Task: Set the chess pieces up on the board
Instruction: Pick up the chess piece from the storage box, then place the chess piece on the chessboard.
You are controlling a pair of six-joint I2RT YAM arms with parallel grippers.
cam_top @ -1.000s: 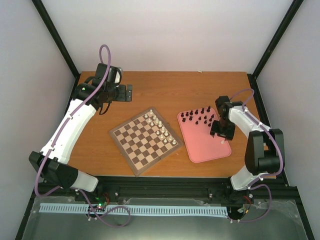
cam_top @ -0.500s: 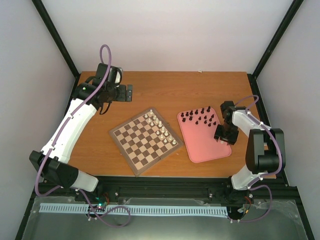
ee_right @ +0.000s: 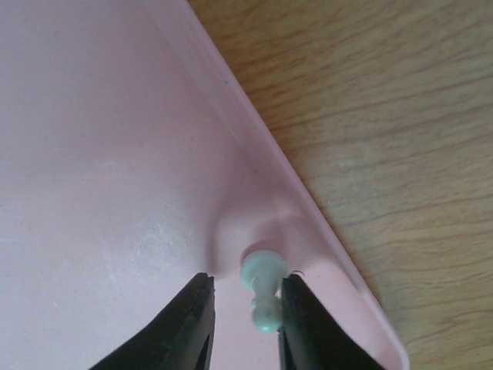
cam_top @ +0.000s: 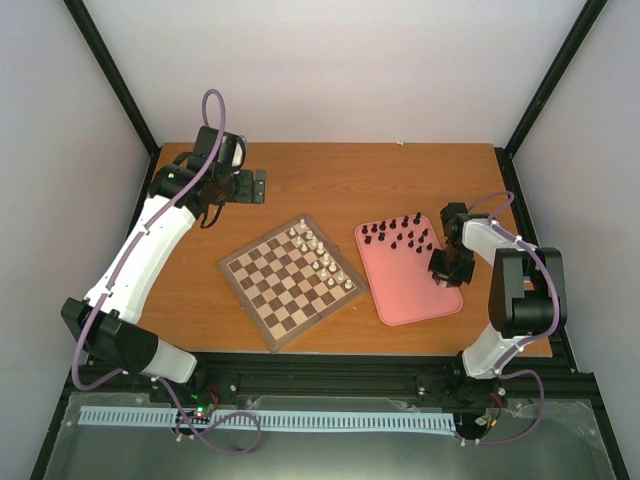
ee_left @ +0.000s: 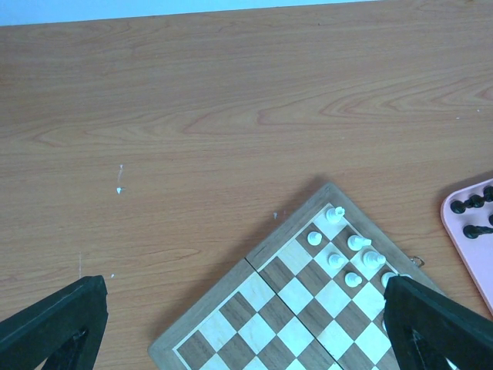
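The board lies turned at an angle in the middle of the table, and several white chess pieces stand along its far right side. Several black chess pieces stand at the far end of the pink tray. My right gripper is low over the tray's right edge. In the right wrist view its jaws are narrowly open around a white pawn; the right finger touches it and a gap shows on the left. My left gripper hangs wide open and empty at the far left, beyond the board.
The tray's raised rim runs just right of the pawn, with bare wooden table beyond it. In the left wrist view the white pieces sit on the board's corner and the tray shows at the right edge.
My right gripper has moved down at the tray's right edge, and its jaws have narrowed around the white pawn. The left arm has stayed put.
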